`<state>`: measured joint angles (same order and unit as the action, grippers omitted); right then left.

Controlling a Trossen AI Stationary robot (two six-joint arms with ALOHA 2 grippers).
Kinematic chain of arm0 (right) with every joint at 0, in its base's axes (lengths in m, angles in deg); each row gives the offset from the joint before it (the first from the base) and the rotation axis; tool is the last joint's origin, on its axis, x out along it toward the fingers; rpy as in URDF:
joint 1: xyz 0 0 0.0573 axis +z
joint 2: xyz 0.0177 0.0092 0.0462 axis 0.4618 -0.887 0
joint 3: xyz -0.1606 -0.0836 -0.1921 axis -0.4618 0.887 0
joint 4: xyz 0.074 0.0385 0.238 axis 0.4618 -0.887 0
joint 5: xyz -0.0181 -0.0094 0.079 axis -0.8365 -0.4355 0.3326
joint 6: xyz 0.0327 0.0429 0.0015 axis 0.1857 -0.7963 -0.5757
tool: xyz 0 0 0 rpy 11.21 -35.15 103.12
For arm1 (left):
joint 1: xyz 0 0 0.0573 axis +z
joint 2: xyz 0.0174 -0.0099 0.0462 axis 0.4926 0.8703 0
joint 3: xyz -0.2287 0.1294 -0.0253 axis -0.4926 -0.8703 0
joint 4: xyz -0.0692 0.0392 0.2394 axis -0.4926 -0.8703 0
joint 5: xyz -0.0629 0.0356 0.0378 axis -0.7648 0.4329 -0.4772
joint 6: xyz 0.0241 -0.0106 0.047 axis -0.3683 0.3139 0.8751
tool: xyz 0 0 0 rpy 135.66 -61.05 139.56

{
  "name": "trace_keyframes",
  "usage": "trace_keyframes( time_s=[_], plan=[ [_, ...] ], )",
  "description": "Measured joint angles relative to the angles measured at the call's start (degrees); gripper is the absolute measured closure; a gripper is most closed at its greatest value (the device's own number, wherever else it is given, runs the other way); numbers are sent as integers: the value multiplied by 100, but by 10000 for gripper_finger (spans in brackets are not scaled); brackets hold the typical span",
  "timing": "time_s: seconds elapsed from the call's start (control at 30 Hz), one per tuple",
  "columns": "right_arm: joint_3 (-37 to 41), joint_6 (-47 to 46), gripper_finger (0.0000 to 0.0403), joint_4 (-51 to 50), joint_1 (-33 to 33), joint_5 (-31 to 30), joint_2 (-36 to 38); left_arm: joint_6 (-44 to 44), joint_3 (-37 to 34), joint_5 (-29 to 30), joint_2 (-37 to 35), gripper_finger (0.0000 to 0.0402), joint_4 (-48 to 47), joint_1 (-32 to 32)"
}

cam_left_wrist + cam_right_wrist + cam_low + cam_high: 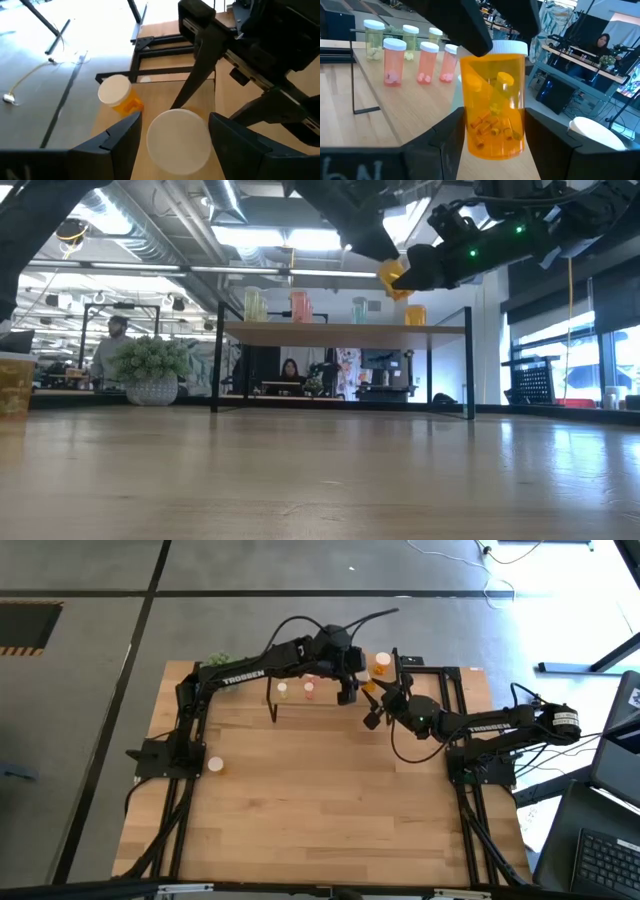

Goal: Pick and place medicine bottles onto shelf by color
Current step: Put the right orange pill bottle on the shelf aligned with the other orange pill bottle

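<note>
Holding an upright orange bottle (494,102), the right hand (372,700) is clamped; the left hand (346,690), fingers apart, hovers above the bottle, over the shelf (300,700).

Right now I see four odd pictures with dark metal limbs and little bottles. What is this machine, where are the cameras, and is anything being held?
It is a robot with two dark arms at a wooden table, each ending in a two-finger gripper. One camera looks straight down, one sits at table-top height, and one rides on each wrist. The right gripper holds an orange medicine bottle with a white cap, upright between its fingers. The left gripper is above that bottle, its open fingers on either side of the white cap. Beneath them is a small wooden shelf on thin black legs, carrying yellowish bottles, pink bottles and another orange bottle. A lone bottle stands on the table near the left arm's base.
</note>
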<state>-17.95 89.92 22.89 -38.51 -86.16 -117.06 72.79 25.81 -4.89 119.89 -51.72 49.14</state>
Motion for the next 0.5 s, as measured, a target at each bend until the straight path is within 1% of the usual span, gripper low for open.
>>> trace_keyframes(
  time_s=[0.23, 0.5],
  plan=[
    [0, 2, 207, -31, 0, 6, 2, -624, 2, -236, -2, 175, -401, 33],
    [0, 129, 207, -22, 0, -5, 2, -672, 1, -261, -4, 175, -447, 33]
  ],
)
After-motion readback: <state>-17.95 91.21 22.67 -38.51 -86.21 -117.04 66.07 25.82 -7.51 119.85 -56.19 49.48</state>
